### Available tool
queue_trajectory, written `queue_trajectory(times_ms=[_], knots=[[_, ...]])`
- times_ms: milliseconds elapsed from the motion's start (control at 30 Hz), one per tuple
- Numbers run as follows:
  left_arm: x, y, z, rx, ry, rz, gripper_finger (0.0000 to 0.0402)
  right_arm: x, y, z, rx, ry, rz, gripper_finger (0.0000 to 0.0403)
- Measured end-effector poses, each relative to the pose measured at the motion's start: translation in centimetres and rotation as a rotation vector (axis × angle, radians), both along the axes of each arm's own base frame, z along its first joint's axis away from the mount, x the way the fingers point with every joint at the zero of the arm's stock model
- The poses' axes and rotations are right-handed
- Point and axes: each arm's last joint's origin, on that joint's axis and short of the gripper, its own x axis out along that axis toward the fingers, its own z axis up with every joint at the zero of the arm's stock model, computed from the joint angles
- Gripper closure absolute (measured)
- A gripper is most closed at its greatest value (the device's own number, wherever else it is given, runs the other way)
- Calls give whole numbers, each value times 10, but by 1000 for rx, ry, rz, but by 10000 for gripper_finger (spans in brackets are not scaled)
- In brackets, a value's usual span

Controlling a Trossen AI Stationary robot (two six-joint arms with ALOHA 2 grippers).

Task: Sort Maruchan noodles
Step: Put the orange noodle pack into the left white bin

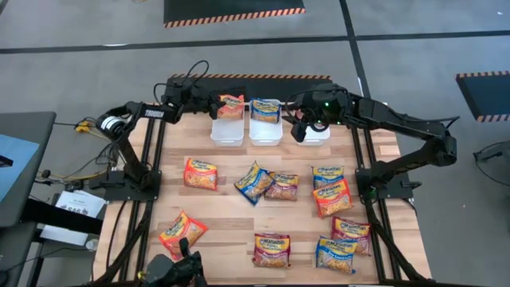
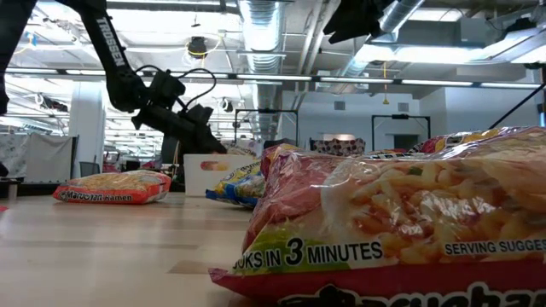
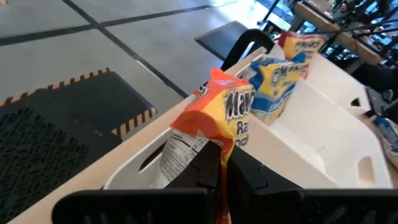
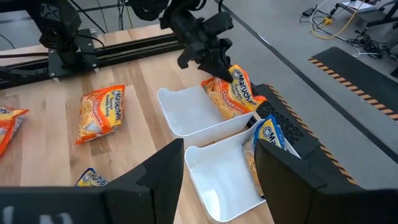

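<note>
- Holding an orange plastic noodle packet (image 1: 231, 106) over the left white plastic tub (image 1: 226, 132), the left end effector (image 3: 219, 163) had its two dark fingers pinched tight on the packet's lower edge.
- Most of the packet stood above the tub's far rim. If the fingers let go there, I think it could tip over the wall and fall off the wooden surface (image 1: 231, 215).
- A blue noodle packet (image 4: 268, 135) already leaned in the middle white tub (image 1: 265, 132). The orange one hung close to it, so a small swing could drop it in the wrong tub.
- The right end effector (image 4: 217, 163) hovered over the tubs with its fingers partly open and nothing between them. Both arms were near each other there, so they might bump.
- Other orange, blue and dark red packets (image 1: 271, 248) lay scattered on the surface. Some touched or overlapped, so a later grab might lift two at once.
</note>
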Motion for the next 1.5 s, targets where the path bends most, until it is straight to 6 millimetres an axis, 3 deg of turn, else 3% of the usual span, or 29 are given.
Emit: queue_trajectory(times_ms=[200, 400, 933, 1100, 1500], knots=[[-1, 2, -3, -3, 24, 74, 401, 0, 0, 0, 0, 0, 0, 182], [0, 1, -2, 33, 29, 0, 392, 0, 0, 0, 0, -1, 0, 182], [1, -2, -9, -54, 73, -25, 272, 0, 0, 1, -1, -11, 0, 182], [0, 1, -5, 14, 84, 53, 262, 0, 0, 1, 20, -21, -12, 182], [1, 1, -2, 29, 34, -38, 251, 1, 3, 1, 26, -22, -2, 182]])
